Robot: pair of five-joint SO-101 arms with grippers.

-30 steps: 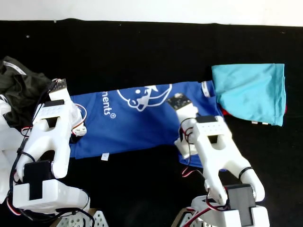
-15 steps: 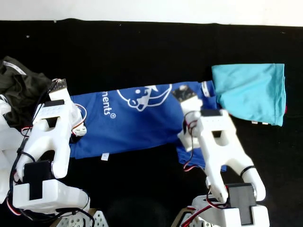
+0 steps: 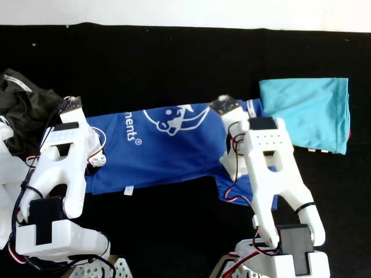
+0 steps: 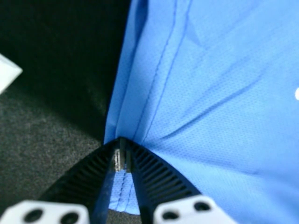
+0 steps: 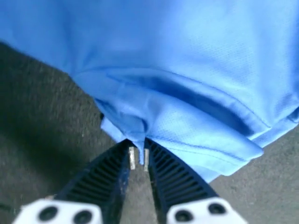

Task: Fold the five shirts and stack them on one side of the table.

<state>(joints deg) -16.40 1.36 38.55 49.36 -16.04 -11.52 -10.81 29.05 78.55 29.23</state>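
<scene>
Blue shirt (image 3: 168,147) with a white print lies spread across the middle of the black table (image 3: 174,58), and we hold it at both ends. Our left gripper (image 4: 124,156) is pinched tight on the shirt's stitched edge at its left end, the jaws closed with nothing but fabric between them. Our right gripper (image 5: 138,157) is clamped the same way on a bunched fold of the blue cloth near the shirt's right end, where the fabric gathers into soft ridges just ahead of the fingertips. In the high view we see that right end just beside a folded teal shirt (image 3: 307,113), which lies flat at the right side of the table. A heap of dark shirts (image 3: 23,107) rests at the table's left edge, close to our left arm (image 3: 61,162)
</scene>
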